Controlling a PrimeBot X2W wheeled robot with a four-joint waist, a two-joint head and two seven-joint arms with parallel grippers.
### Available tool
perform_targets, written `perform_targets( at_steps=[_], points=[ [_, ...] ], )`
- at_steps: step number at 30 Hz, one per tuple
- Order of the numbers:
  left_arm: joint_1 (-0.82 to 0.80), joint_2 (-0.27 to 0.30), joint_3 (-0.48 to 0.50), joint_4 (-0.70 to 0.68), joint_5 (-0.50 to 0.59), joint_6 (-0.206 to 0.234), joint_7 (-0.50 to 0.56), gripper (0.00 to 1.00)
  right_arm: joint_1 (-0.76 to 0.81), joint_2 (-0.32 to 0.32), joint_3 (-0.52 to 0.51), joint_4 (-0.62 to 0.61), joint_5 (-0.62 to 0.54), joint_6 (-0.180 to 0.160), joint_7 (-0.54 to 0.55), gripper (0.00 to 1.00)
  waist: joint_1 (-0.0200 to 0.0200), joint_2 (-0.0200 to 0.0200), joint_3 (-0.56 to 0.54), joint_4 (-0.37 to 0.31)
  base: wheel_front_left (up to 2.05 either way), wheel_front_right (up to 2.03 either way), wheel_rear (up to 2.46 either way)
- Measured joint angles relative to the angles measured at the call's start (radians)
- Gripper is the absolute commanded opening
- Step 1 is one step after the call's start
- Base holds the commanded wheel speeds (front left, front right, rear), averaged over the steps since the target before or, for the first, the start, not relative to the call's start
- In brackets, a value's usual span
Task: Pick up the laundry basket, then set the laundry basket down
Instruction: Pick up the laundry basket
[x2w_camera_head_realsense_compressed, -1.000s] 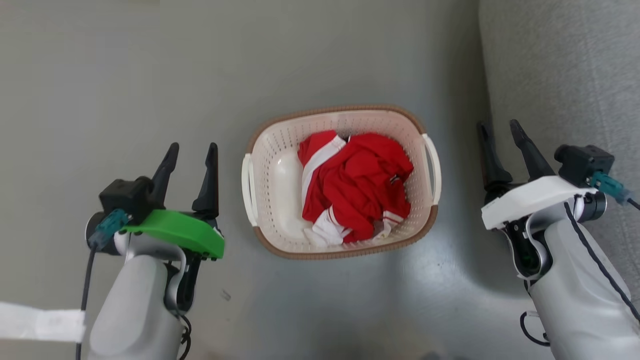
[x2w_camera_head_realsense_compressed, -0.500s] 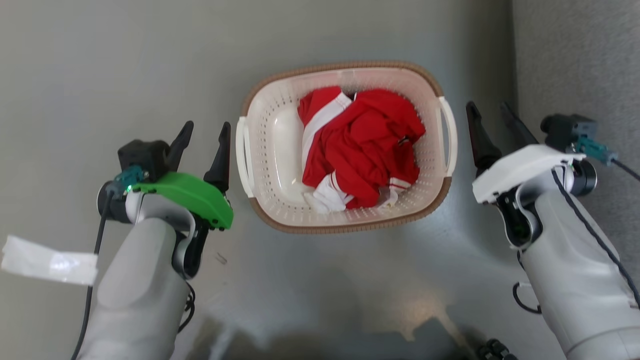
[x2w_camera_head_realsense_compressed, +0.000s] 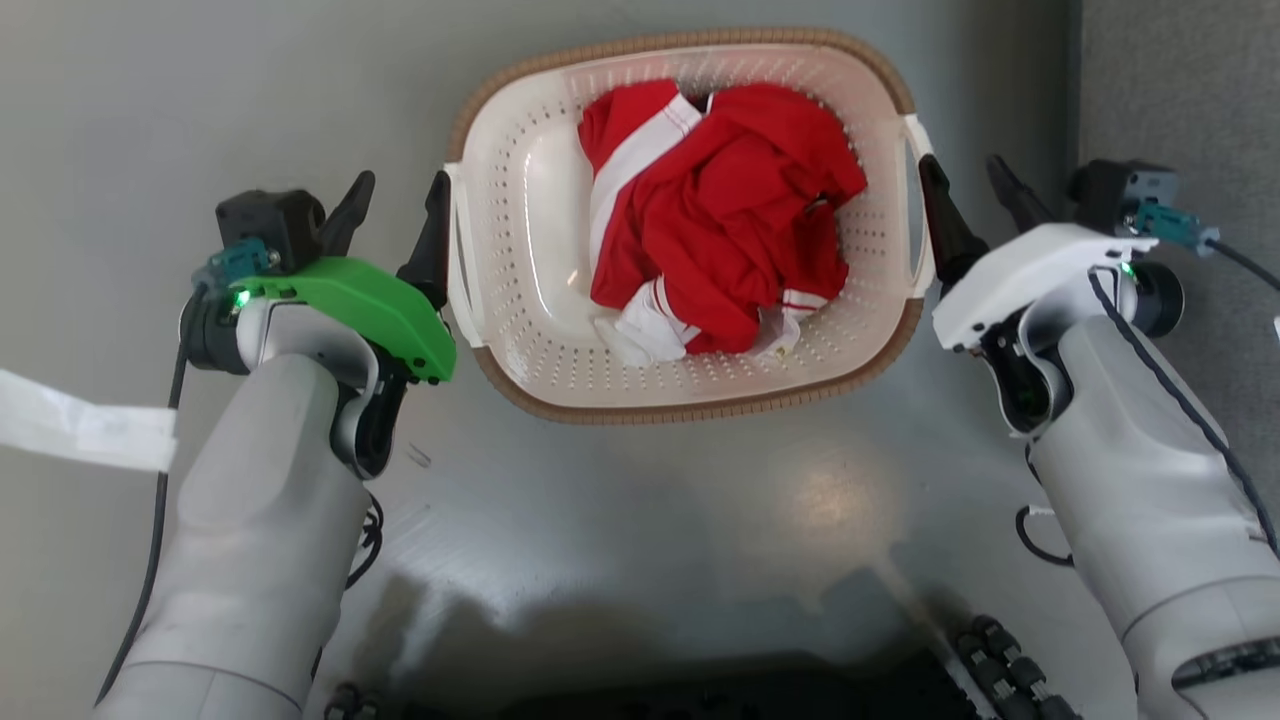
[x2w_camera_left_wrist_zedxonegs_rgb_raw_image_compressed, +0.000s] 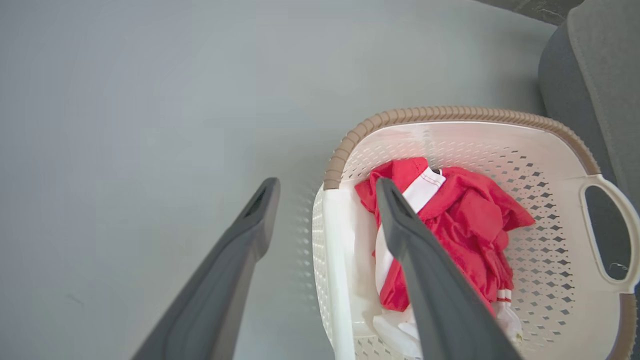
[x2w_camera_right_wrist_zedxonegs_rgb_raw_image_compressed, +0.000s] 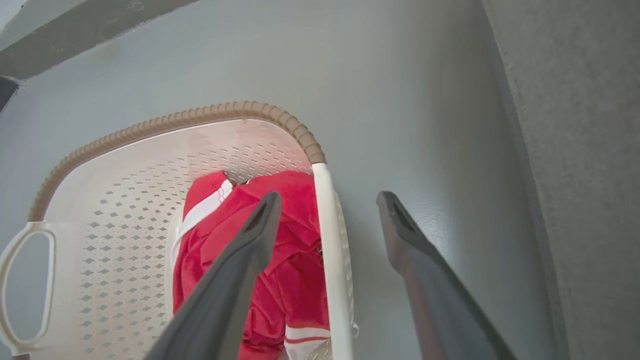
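Basket: cream-white perforated plastic laundry basket (x2w_camera_head_realsense_compressed: 520, 200) with a brown woven-look rim, standing on the grey floor (x2w_camera_head_realsense_compressed: 200, 100) between the two arms.
Contents: crumpled red and white garment (x2w_camera_head_realsense_compressed: 720, 200).
Left claw (x2w_camera_head_realsense_compressed: 402, 182): fingers spread (nothing gripped); its wrist view shows the white left handle (x2w_camera_left_wrist_zedxonegs_rgb_raw_image_compressed: 335, 250) between them.
Right claw (x2w_camera_head_realsense_compressed: 960, 162): likewise spread, white right handle (x2w_camera_right_wrist_zedxonegs_rgb_raw_image_compressed: 332, 250) between its fingers.

- Bright, soft, even light with no harsh shadows.
- A pale glare patch lies on the glossy grey floor (x2w_camera_head_realsense_compressed: 830, 500), with a dark shadow along the near edge.
- Both wrist views bend slightly at their edges.
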Motion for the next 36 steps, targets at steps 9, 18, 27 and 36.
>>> perform_targets(
  at_steps=[9,18,27,36],
  points=[
    [-0.045,-0.001,-0.055,0.069,-0.056,-0.003,0.026,1.00,-0.095,0.009,0.054,0.073,-0.003,0.008,0.011,1.00,0.0000,0.0000,0.079,-0.006,0.00,0.00,0.00],
    [-0.083,-0.002,-0.117,0.112,-0.101,-0.005,0.057,1.00,-0.155,0.018,0.083,0.142,-0.003,0.009,0.015,1.00,-0.0001,0.0000,0.134,-0.009,0.00,0.00,0.00],
    [-0.122,-0.002,-0.163,0.129,-0.149,-0.005,0.044,0.86,-0.191,0.021,0.106,0.196,-0.004,0.009,0.016,0.73,-0.0001,0.0000,0.158,-0.004,0.00,0.00,0.00],
    [-0.139,-0.004,-0.207,0.150,-0.193,-0.003,0.025,0.00,-0.217,0.027,0.109,0.239,-0.002,0.009,-0.002,0.00,-0.0001,0.0000,0.152,-0.001,0.00,0.00,0.00]
  ],
)
